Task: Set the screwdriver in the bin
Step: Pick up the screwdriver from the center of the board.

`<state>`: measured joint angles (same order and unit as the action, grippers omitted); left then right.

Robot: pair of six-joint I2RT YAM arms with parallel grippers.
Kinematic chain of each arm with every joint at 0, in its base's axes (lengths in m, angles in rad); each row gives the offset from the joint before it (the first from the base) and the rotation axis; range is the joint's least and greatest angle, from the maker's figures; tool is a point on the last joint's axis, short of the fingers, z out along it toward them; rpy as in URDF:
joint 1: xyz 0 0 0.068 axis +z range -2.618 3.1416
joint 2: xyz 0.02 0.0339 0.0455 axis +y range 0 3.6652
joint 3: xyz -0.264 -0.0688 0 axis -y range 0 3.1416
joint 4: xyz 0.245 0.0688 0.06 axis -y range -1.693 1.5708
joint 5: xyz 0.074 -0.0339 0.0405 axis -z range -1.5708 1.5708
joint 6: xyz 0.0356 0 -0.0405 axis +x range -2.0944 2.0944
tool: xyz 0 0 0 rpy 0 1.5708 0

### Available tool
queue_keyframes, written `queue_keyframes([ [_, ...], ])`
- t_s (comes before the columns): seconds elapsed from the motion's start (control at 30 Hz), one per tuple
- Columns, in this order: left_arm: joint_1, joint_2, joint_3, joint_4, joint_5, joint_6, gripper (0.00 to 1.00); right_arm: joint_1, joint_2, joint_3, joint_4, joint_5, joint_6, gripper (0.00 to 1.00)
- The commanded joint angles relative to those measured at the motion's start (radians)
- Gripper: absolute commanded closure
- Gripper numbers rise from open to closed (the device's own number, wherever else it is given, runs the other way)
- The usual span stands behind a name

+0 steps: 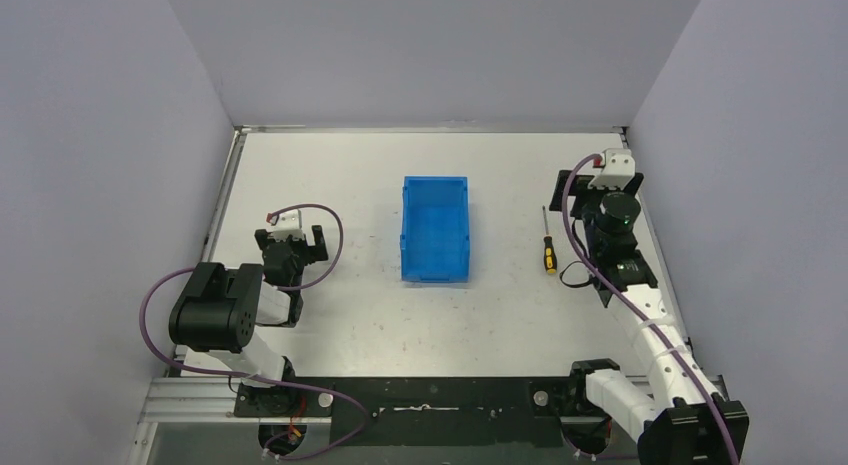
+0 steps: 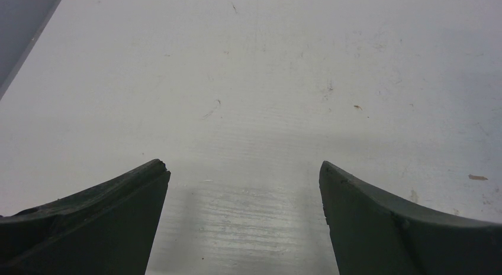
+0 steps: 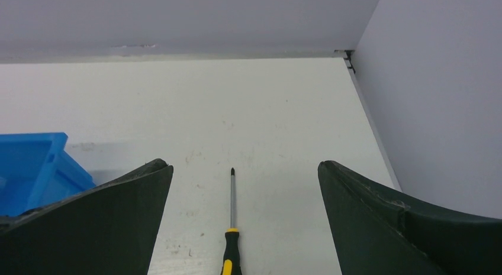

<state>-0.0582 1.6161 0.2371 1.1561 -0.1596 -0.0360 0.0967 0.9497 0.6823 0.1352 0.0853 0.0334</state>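
Observation:
The screwdriver (image 1: 548, 245), black and yellow handle with a thin shaft, lies flat on the table right of the blue bin (image 1: 435, 230), tip towards the far wall. My right gripper (image 1: 597, 185) is open and empty, raised beside and above it. In the right wrist view the screwdriver (image 3: 231, 227) lies on the table between my open fingers, apart from both, with the gripper (image 3: 244, 167) above its shaft. A corner of the bin (image 3: 35, 162) shows at the left. My left gripper (image 1: 292, 245) is open and empty left of the bin, over bare table (image 2: 243, 168).
The white table is walled in by grey panels at the back and both sides. The right wall (image 3: 438, 97) stands close to my right gripper. A metal rail (image 1: 225, 195) runs along the table's left edge. The arm bases and cables sit at the near edge.

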Motion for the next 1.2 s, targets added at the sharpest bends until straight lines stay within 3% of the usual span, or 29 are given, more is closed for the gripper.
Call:
queue_keyframes([
  [0.0, -0.002, -0.005, 0.018, 0.053, 0.003, 0.006, 0.03, -0.002, 0.019, 0.167, -0.199, -0.026, -0.014, 0.0],
  [0.37, -0.002, -0.005, 0.017, 0.054, 0.003, 0.007, 0.03, -0.003, 0.16, 0.605, -0.458, -0.036, -0.026, 0.0],
  [0.8, -0.001, -0.004, 0.018, 0.053, 0.003, 0.006, 0.03, -0.004, 0.275, 0.917, -0.618, 0.011, 0.026, 0.0],
  [1.17, -0.002, -0.005, 0.017, 0.054, 0.003, 0.007, 0.03, -0.004, 0.362, 0.979, -0.701, -0.019, 0.026, 0.0],
])
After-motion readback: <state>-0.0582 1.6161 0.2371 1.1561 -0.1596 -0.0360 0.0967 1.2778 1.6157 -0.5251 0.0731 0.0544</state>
